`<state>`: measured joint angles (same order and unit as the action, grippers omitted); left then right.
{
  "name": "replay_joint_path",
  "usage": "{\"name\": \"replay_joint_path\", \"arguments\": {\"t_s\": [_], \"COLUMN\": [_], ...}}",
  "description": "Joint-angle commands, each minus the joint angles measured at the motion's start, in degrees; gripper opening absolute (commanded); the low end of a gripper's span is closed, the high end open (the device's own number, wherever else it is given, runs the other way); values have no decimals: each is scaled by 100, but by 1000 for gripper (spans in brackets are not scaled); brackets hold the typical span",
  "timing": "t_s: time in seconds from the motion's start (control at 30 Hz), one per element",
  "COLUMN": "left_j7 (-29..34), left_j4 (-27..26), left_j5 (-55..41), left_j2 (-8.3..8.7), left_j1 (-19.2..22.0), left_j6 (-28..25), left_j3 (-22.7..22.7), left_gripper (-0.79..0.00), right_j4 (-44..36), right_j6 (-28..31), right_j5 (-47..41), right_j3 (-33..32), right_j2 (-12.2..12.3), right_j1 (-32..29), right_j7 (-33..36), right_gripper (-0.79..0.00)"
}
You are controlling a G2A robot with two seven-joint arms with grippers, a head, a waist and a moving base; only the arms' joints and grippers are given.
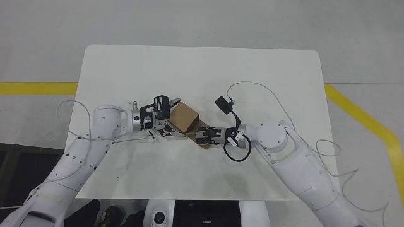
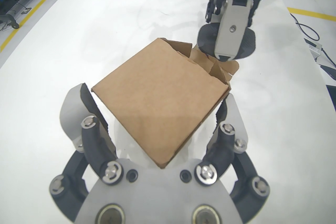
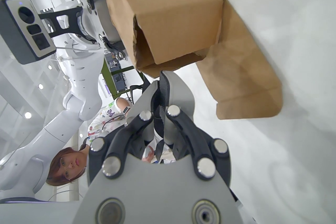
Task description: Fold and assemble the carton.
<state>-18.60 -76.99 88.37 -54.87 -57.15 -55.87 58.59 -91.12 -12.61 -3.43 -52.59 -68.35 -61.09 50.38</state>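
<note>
A brown cardboard carton (image 1: 185,117) sits near the middle of the white table (image 1: 202,69). It is partly folded into a box, with its flaps loose at the end facing the right arm. My left gripper (image 2: 157,104) is open around the carton (image 2: 160,96), one finger (image 2: 78,101) at each side corner. My right gripper (image 3: 162,76) is shut, its tip touching the edge of a small end flap (image 3: 168,66). A long flap (image 3: 241,72) hangs open beside it. In the left wrist view the right gripper (image 2: 223,58) presses at the crumpled end flaps (image 2: 210,62).
A thin cable (image 1: 252,83) loops over the table behind the right arm (image 1: 278,135). More cable (image 1: 331,157) trails off the right edge. Both arms meet close together over the table's front half.
</note>
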Motion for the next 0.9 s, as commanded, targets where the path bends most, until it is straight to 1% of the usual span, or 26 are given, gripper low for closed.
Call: {"name": "replay_joint_path", "arguments": {"t_s": [0.0,0.23,0.63,0.87], "left_j7": [36,142,258,306], "left_j4": [-21,-89,-163,-191], "left_j5": [-24,-98,-199,-243], "left_j2": [4,15,22,24], "left_j1": [-16,-56,-102,-123], "left_j6": [-6,-32,-76,-96], "left_j3": [14,62,91,100], "left_gripper": [0,0,0,0], "right_j4": [24,140,575,876], "right_j6": [-54,56,490,806], "right_j5": [51,58,-196,-176], "right_j3": [57,66,298,314], "right_j2": [-15,-63,-198,-229], "right_j1": [-10,-1,262,443], "right_j7": [-129,-632,-666,-477], "right_gripper": [-785,-785,-785,-785]}}
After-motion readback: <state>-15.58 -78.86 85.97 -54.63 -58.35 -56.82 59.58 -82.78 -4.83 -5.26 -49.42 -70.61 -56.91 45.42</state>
